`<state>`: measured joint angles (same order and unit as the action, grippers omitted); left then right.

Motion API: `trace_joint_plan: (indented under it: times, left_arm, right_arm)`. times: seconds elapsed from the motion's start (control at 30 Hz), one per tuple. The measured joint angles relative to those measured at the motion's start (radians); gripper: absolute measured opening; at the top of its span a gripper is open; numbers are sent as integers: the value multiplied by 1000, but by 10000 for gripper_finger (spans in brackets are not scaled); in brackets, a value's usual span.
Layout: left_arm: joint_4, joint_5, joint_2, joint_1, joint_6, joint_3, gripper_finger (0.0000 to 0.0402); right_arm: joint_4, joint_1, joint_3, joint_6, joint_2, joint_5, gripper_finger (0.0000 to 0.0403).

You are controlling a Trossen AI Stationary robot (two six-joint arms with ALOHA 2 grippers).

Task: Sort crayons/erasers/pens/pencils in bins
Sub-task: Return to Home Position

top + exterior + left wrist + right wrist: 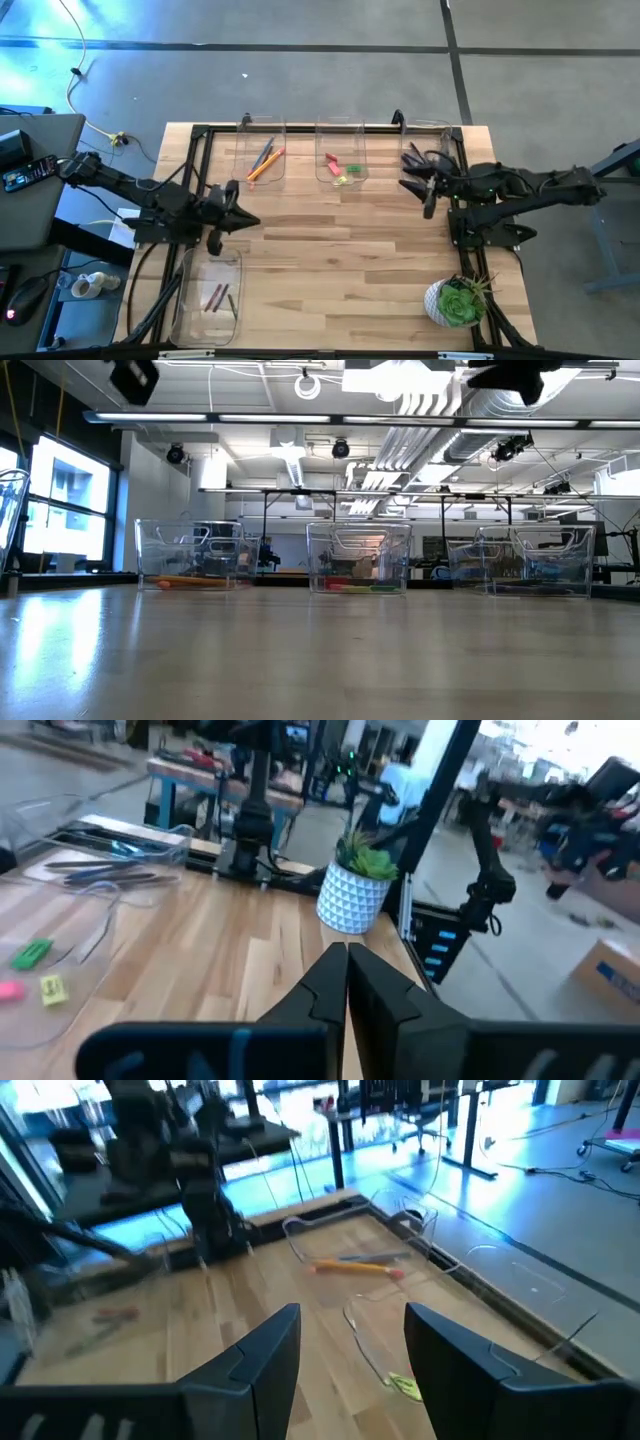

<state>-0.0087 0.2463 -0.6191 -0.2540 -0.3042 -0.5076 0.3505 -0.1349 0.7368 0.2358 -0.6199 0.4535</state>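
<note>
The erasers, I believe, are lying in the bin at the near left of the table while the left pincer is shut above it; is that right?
Not quite. The high view shows the erasers in the middle far bin; the near-left bin holds crayons. The left pincer is indeed shut, near that bin's far end.

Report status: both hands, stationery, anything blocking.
Left hand shut and empty, above the table beside the crayon bin. Right hand open, empty, over the pen bin. Pencils, erasers, crayons binned. No obstruction seen.
</note>
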Motion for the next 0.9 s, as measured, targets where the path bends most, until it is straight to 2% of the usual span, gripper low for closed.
trace_joint_plan:
  times: [0.27,0.43,0.63,0.9]
  left_arm:
    - [184,33,283,13,1,316,1]
    - [244,42,405,12,-6,445,0]
    - [200,47,494,12,0,498,0]
    - [155,82,509,12,-8,496,0]
  right_arm:
    - [-102,0,-265,82,208,2,171]
    - [-145,0,-399,121,283,6,171]
    - [-245,0,-549,197,344,16,171]
    - [-459,0,-721,228,383,17,171]
